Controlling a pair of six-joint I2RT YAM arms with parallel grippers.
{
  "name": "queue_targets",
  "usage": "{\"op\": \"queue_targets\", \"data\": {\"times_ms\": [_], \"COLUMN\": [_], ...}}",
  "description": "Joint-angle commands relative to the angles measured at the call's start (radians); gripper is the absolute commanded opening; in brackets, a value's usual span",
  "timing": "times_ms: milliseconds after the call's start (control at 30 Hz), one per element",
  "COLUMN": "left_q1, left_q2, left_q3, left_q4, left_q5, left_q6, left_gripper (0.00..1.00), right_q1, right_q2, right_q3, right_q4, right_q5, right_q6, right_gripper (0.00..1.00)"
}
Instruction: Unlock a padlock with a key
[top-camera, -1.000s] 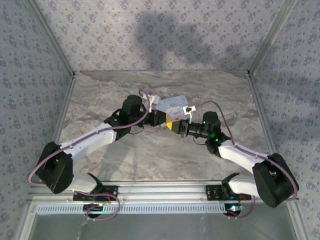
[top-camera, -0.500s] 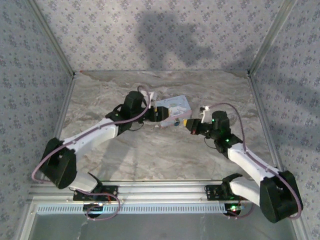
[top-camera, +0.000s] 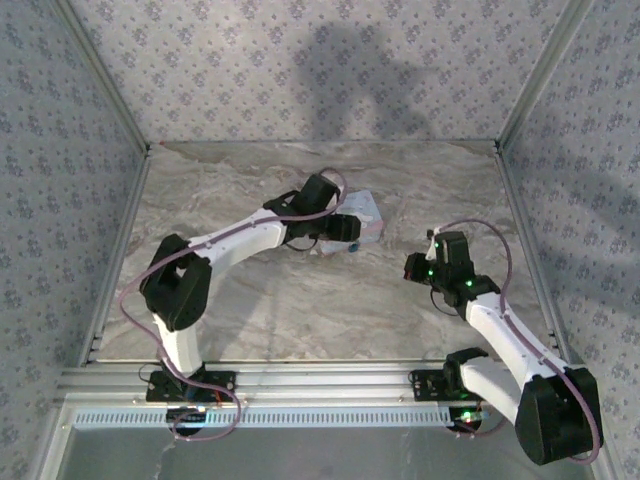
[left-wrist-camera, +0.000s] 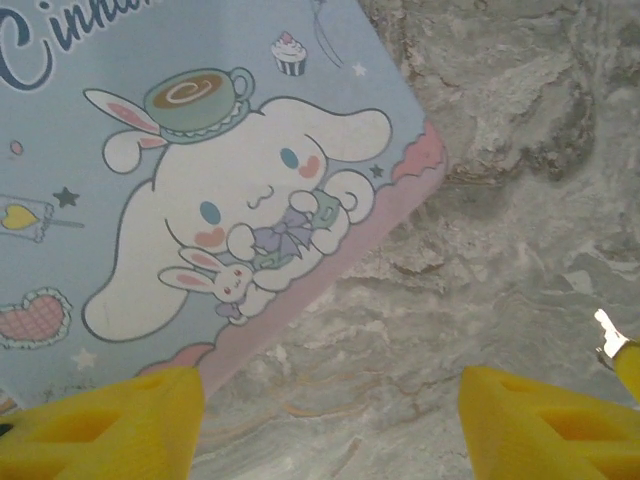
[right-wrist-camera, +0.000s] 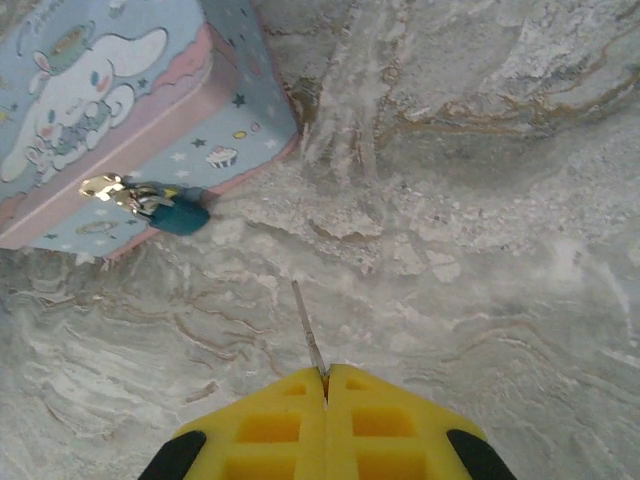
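The padlock is a tiny teal-blue lock with a silvery metal part. It hangs on the front wall of a pale blue cartoon-print tin. My right gripper is shut on the key, whose thin blade points toward the padlock from a short way off. In the top view my right gripper sits to the right of the tin. My left gripper stands open above the tin's lid and its corner, holding nothing. From above, that left gripper is at the tin's near edge.
The marbled table lies open in front of the tin and between the arms. Patterned walls close in the back and both sides. A metal rail runs along the near edge by the arm bases.
My left gripper has opened and moved lower, over the tin. My right gripper has pulled back to the right, away from the padlock, still shut on the key.
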Motion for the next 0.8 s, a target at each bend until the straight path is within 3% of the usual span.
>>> {"op": "queue_targets", "data": {"times_ms": [0,200,433,767], "left_q1": [-0.001,-0.003,0.01,0.119], "left_q2": [0.041,0.082,0.096,0.071], "left_q3": [0.053,0.083,0.108,0.059], "left_q4": [-0.101,-0.143,-0.27,-0.252], "left_q5": [-0.032,-0.028,-0.117,-0.112], "left_q6": [0.035,0.047,0.085,0.149], "left_gripper": [0.68,0.69,0.7,0.72], "right_q1": [-0.004,-0.006,-0.006,0.005], "right_q2": [-0.012,-0.005,0.002,0.019], "right_q3": [0.027,0.03,0.034,0.034], "right_q4": [-0.043,-0.05,-0.052,-0.011], "right_q5": [0.034,0.039,0.039,-0.029], "right_q6": [-0.023,-0.026,-0.026,-0.031], "right_gripper": [0.0,0.0,0.0,0.0]}}
